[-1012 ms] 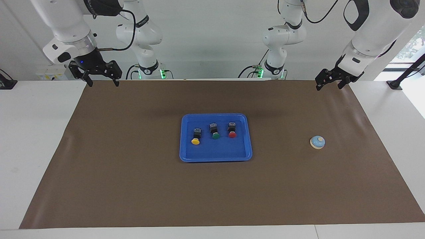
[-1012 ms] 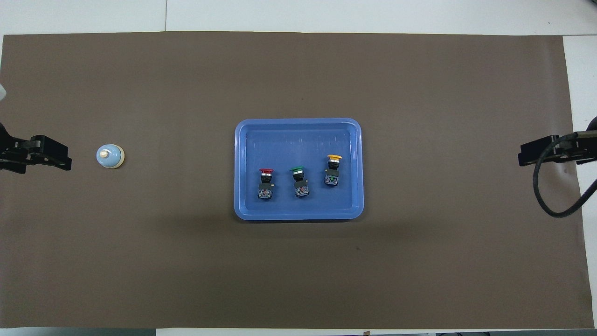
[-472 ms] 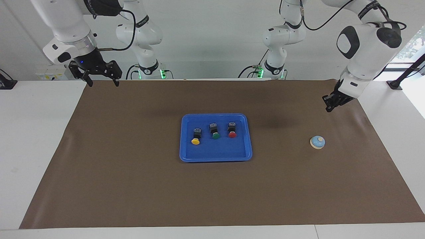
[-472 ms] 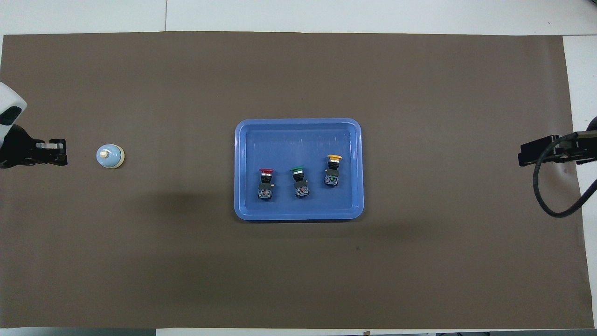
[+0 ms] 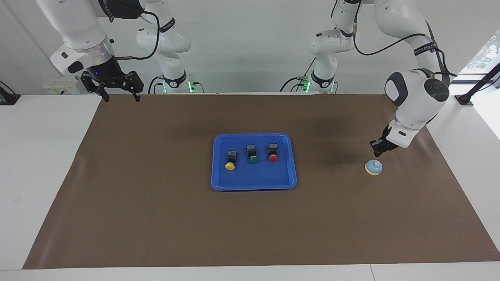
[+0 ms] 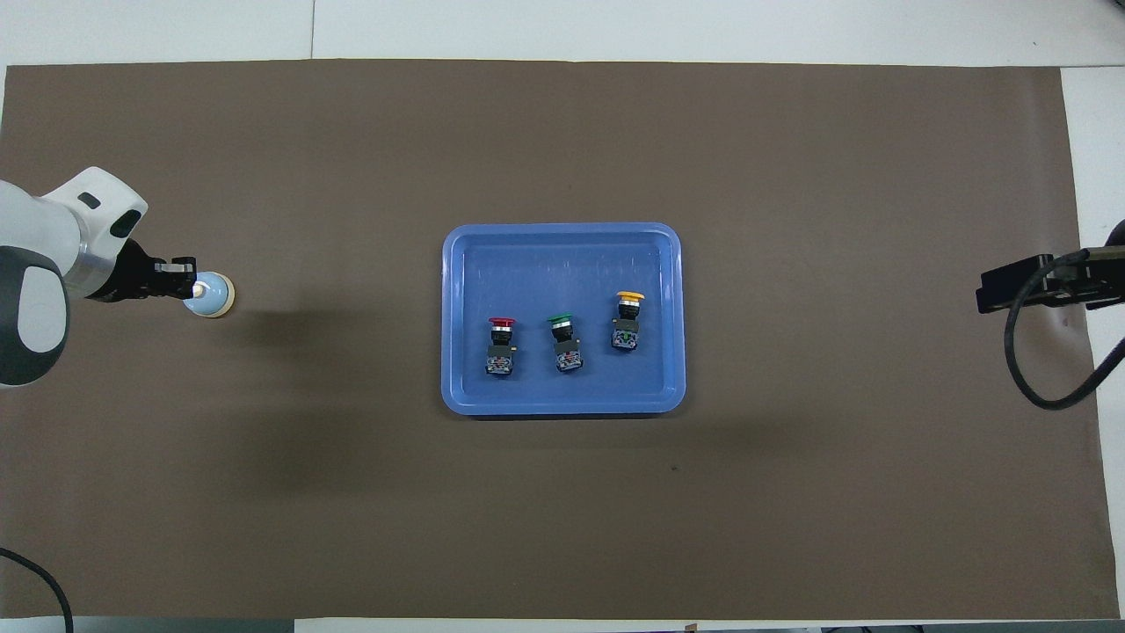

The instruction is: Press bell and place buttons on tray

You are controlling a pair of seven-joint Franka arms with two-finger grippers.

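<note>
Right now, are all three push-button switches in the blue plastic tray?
Yes: the red, green and yellow push-button switches all lie inside the blue plastic tray.

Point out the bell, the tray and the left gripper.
bell (image 5: pixel 374 167): facing view, on its blue dome.
tray (image 5: pixel 254 184): facing view, on its rim farthest from the robots.
left gripper (image 5: pixel 377 150): facing view, at its fingertips, just over the bell.

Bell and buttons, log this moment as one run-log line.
left gripper: over bell, not touching | right gripper: waiting, open | buttons: three in tray
</note>
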